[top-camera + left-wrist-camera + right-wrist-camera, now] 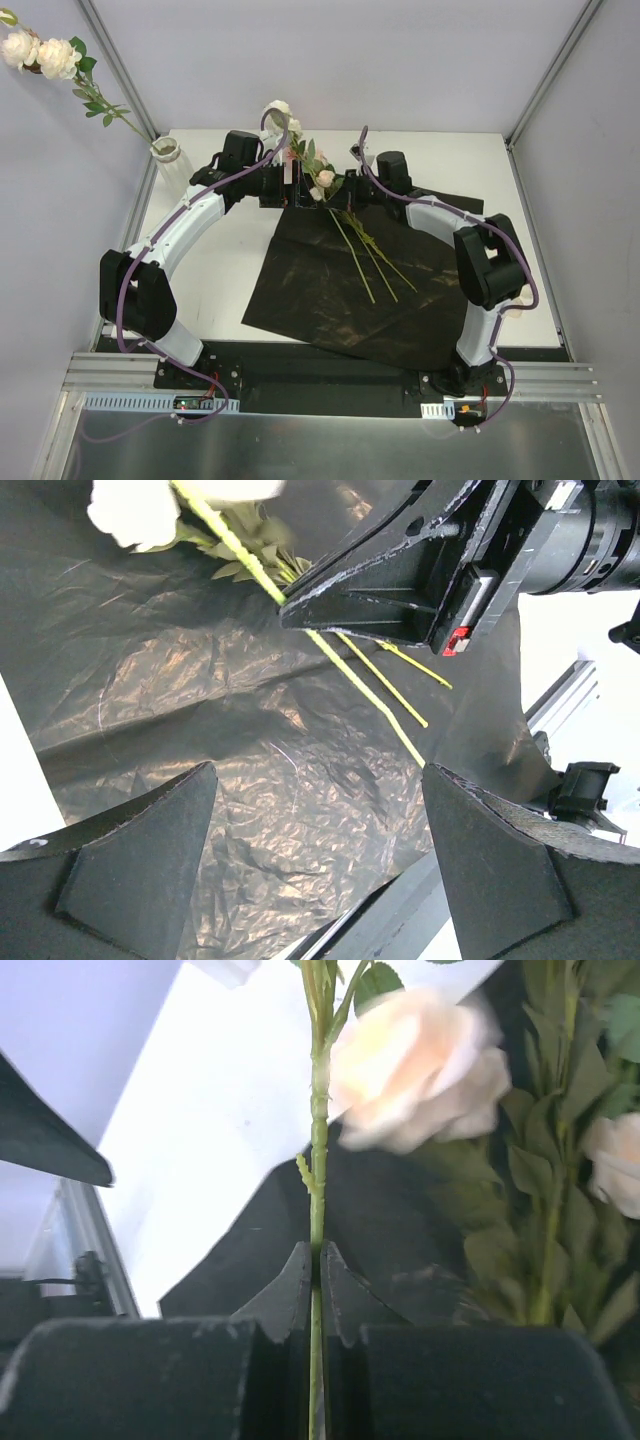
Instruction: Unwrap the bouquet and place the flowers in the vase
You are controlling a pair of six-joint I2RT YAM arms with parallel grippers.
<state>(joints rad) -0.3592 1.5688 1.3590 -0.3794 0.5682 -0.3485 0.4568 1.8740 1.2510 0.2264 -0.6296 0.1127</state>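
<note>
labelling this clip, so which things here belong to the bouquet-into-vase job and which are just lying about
In the job:
flower stem, pinched in the right gripper
loose flowers on the black paper sheet
vase, white roses already in it

Lying about:
black paper sheet, opened out flat
left gripper, open, holding nothing

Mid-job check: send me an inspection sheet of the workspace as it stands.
Surface: white table, black paper sheet spread open on it.
Job's things: vase upright far left with one rose stem in it; remaining flowers between the grippers, their stems on the sheet.
Clutter: nothing seen.
Grippers: left gripper open, empty; right gripper shut on a flower stem.
Cables: purple cables run along both arms.
Surroundings: grey walls, aluminium frame posts.
</note>
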